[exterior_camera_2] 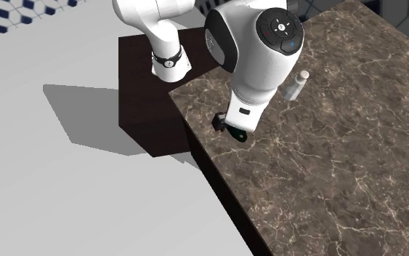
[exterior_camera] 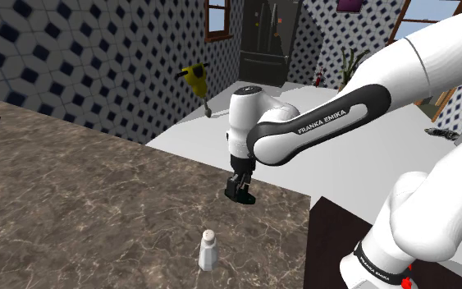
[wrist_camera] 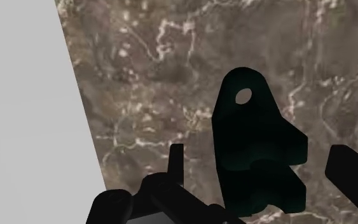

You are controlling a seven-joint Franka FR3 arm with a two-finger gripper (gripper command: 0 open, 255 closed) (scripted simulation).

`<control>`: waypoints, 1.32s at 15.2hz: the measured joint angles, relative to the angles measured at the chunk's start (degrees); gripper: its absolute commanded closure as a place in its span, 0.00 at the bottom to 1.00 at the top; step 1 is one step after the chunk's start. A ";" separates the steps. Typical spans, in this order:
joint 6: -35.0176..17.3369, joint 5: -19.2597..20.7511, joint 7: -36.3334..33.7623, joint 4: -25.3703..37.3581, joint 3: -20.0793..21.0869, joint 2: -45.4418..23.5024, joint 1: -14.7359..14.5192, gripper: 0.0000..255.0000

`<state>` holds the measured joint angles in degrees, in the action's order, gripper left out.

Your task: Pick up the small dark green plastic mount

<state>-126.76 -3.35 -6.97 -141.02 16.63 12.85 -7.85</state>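
The small dark green mount (wrist_camera: 254, 146) has a rounded tab with a hole and a blocky base. It sits on the brown marble tabletop (wrist_camera: 158, 76), close to the table's edge. My black gripper (wrist_camera: 260, 153) is open around it, with one finger (wrist_camera: 177, 159) on either side and a gap between each finger and the mount. In the shoulder view the gripper (exterior_camera: 239, 190) hangs low over the tabletop (exterior_camera: 98, 205). In the second exterior view the gripper (exterior_camera_2: 232, 128) stands at the table's edge, with a sliver of the green mount (exterior_camera_2: 238, 135) under it.
A white shaker bottle (exterior_camera: 208, 249) (exterior_camera_2: 295, 85) stands on the marble a short way from the gripper. The table's edge drops to grey floor (exterior_camera_2: 86, 196) right beside the mount. My dark stand (exterior_camera: 340, 246) adjoins the table. A yellow object (exterior_camera: 194, 76) stands far back.
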 measured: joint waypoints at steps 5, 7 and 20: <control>-0.66 0.07 -0.15 -0.16 0.15 -0.42 -0.04 1.00; -0.69 0.07 -0.13 -0.16 0.16 -0.43 -0.05 1.00; 6.01 -0.53 0.45 3.35 -0.40 2.78 -0.13 1.00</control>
<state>-120.75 -3.89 -6.52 -137.68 16.23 15.63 -7.97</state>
